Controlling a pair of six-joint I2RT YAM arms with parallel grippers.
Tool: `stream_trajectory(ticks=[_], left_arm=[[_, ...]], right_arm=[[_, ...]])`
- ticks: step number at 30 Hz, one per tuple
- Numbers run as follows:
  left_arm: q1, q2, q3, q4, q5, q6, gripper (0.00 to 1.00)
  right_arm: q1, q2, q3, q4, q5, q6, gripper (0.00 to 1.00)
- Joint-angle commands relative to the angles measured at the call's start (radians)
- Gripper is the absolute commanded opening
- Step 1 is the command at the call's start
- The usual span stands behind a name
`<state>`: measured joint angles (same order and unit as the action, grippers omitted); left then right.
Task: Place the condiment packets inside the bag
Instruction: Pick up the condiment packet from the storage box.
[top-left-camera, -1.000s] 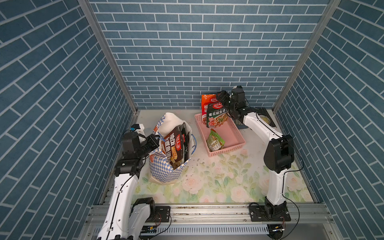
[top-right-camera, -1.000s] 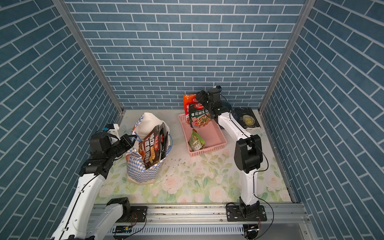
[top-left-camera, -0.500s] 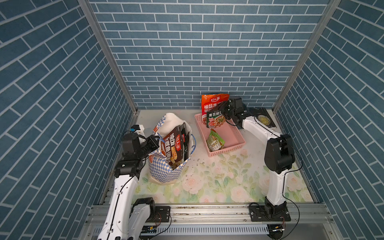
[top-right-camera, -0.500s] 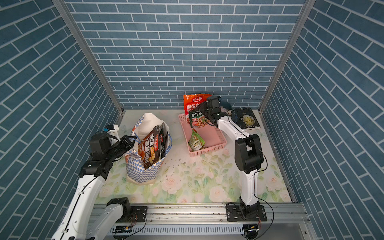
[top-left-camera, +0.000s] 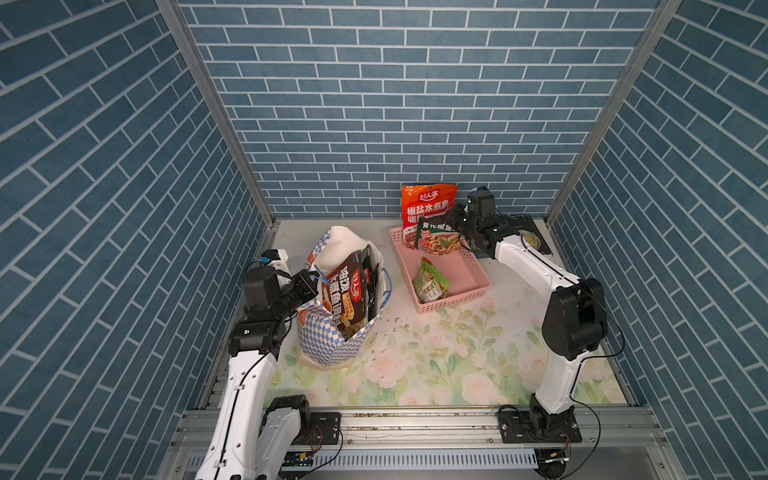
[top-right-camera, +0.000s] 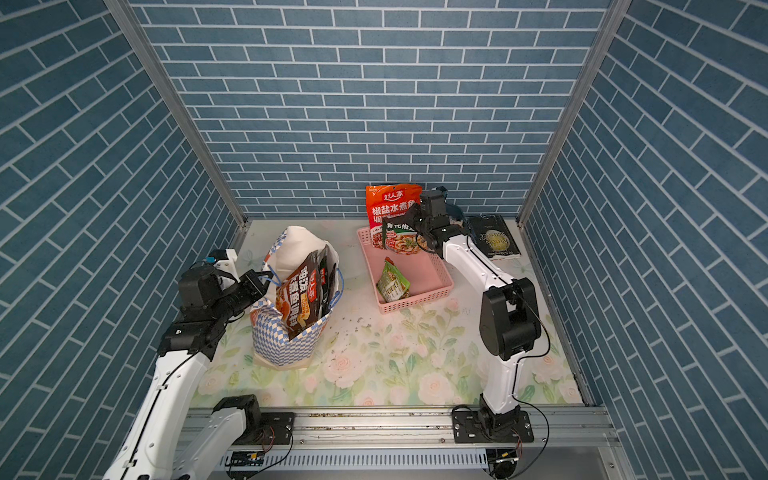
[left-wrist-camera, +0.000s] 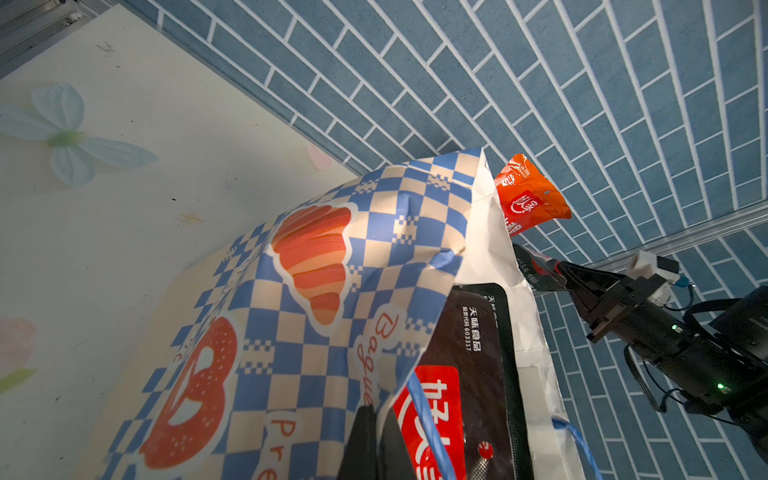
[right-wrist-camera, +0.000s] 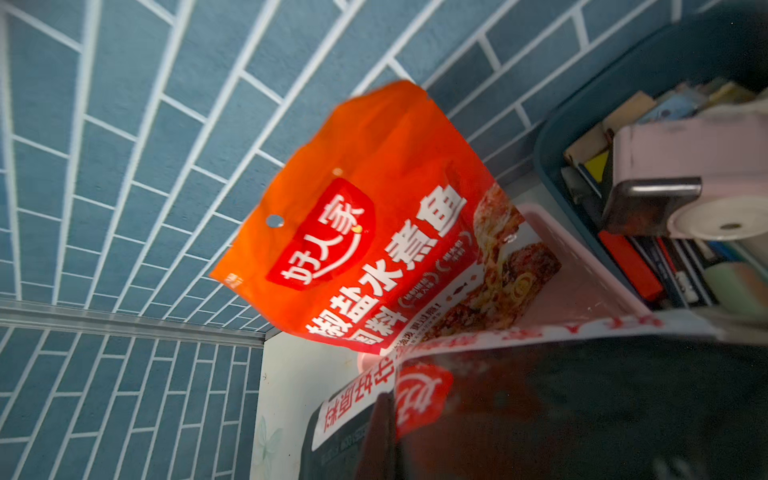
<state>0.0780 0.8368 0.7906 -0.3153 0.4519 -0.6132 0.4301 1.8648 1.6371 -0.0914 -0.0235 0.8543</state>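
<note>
Packet (top-left-camera: 438, 241) in the basket (top-left-camera: 469, 270) just got pinched tight by my right gripper (top-left-camera: 457, 230), my left gripper (top-left-camera: 311, 282) grips the bag (top-left-camera: 328, 340), so I think lifting comes next.

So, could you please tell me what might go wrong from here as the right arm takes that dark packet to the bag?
1. The right end effector grips the dark packet by one edge; the orange packet standing right behind it may topple when it lifts.
2. The bag, held at its rim by the left end effector, is already crowded, so the packet may snag.
</note>
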Motion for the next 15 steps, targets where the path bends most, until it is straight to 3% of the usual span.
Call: stream_trajectory(ticks=[1,10,15], left_arm=[[-0.003,0.001,-0.011,-0.01,0.037,-0.007,0.0],[-0.003,0.002,-0.014,-0.014,0.03,-0.01,0.0],[-0.003,0.004,-0.013,-0.016,0.031,-0.01,0.0]], right_arm=[[-0.012,-0.107,0.075,0.055,-0.022,-0.208,0.0],[0.011,-0.117,0.306,-0.055,-0.328,-0.417,0.0],[0.104,-0.091,0.461,-0.085,-0.554,-0.512,0.0]])
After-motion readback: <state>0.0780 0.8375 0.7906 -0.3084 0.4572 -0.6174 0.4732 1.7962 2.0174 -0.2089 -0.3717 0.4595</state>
